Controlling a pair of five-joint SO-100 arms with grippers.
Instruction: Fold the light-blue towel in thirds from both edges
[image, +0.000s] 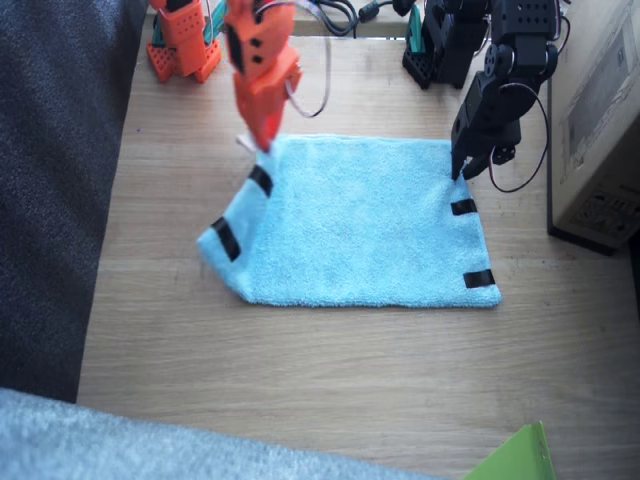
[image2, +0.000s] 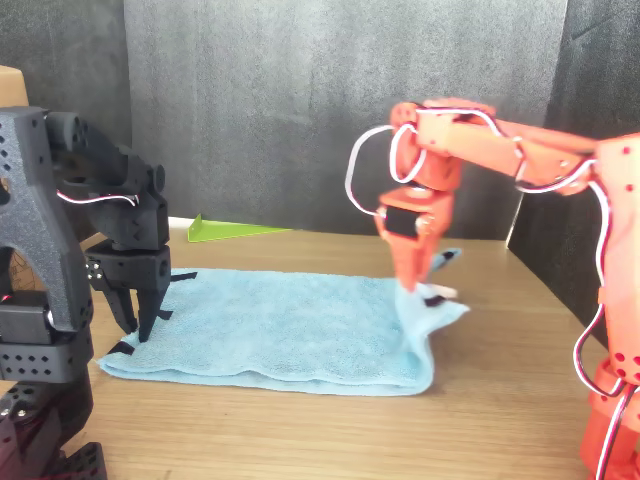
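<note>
Nearest the fixed camera lay a strip of pale grey-blue fabric along the bottom edge, with a green corner beside it; the front view showed that same green piece lying flat at the counter's far side, and did not show the fabric. Beyond these, the light-blue towel lay spread on the wooden counter, between the two arms. From above, the orange right arm stood over the towel's short side, and its gripper was closed on the far corner there, pinching cloth and the white tag together; that side rose off the counter, so two of its black tape strips sat on a slanting flap. The front view made the lift plainer: the right gripper held the corner above the counter and the towel hung down from it in a fold to the wood. The black left arm reached to the opposite short side, where two tape strips lay flat. From above, the left gripper looked nearly closed at the far corner, but whether it held cloth could not be told. The front view showed this gripper with its fingers slightly parted, tips down at the towel's edge, the cloth there still flat. A cardboard box stood just beside the left arm, seen only in part in either view.
</note>
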